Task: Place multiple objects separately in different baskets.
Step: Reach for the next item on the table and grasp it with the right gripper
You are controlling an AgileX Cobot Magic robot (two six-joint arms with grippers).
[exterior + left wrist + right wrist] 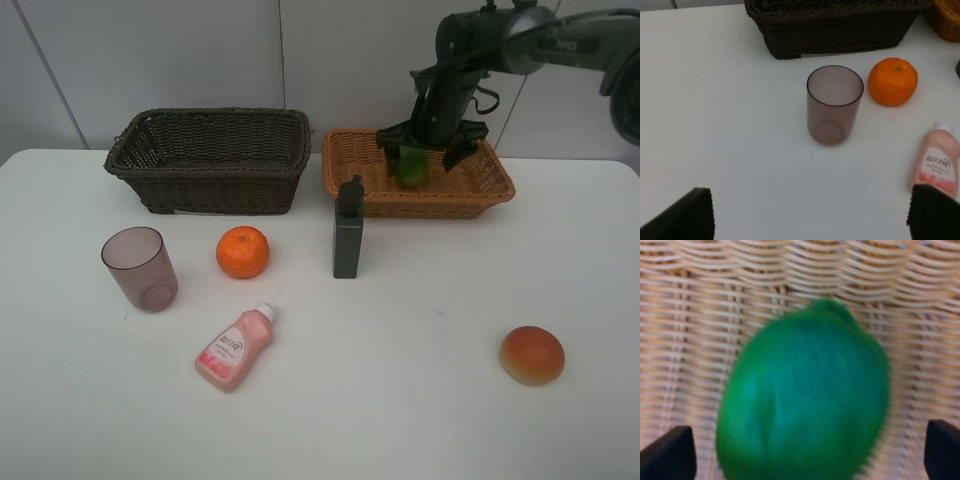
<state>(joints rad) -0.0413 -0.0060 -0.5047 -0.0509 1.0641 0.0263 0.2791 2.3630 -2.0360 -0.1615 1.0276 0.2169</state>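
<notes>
The right hand (425, 148) is spread wide over the tan wicker basket (440, 200), the green fruit (805, 395) between its fingers, touching neither; blur hides whether it rests on the weave. The left hand (807, 215), only fingertips showing, gapes empty, mauve cup (834, 105) ahead.

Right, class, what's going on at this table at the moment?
The right gripper, open, hangs over the tan basket with the green fruit between its fingers. The cup, orange, pink bottle, grey bottle and reddish fruit sit on the table. The left gripper is open near the cup.
</notes>
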